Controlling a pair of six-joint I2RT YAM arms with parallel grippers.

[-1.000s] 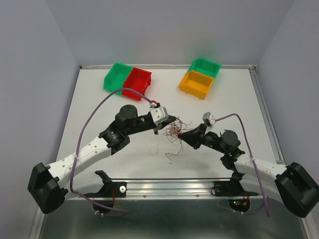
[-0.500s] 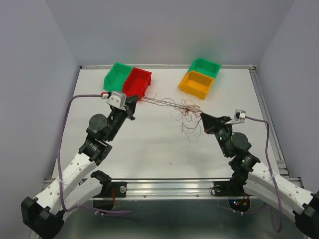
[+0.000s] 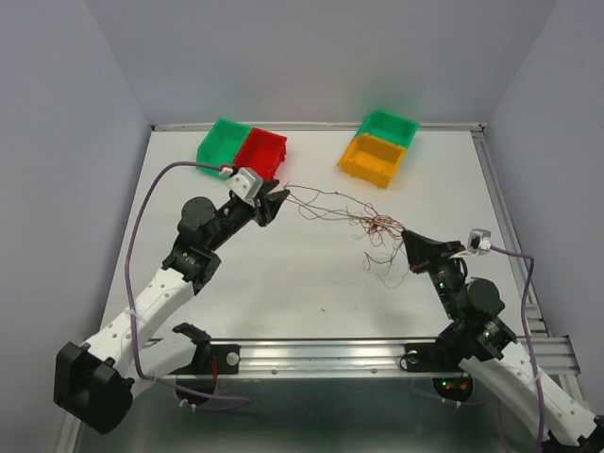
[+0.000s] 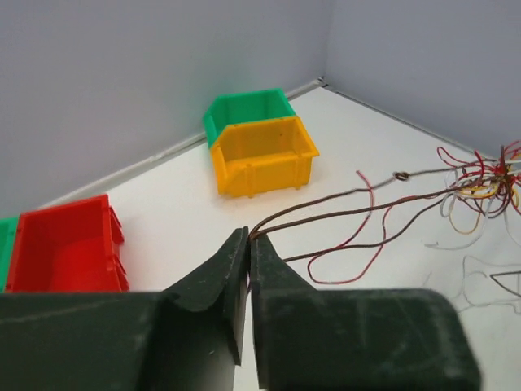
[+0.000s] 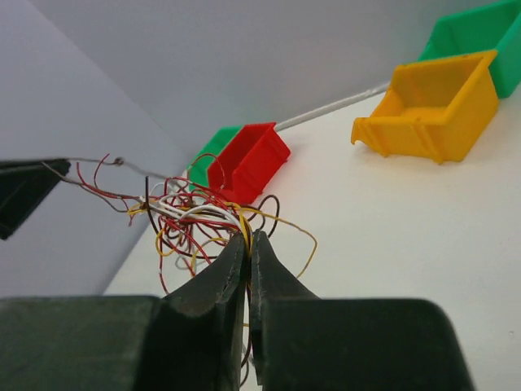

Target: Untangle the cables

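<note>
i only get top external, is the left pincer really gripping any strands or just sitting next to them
Observer: Not gripping, it's opening. The left wrist view shows the left pincer slightly open around a few brown strands of the cables, right at its tips.
Operator: and on the right
Observer: The right wrist view shows the right pincer shut on yellowish and white strands at the tangle's lower edge.
Operator: whats in the knot
Observer: From the right wrist, dark red, white, yellowish and brown strands loop together just above those tips.
</note>
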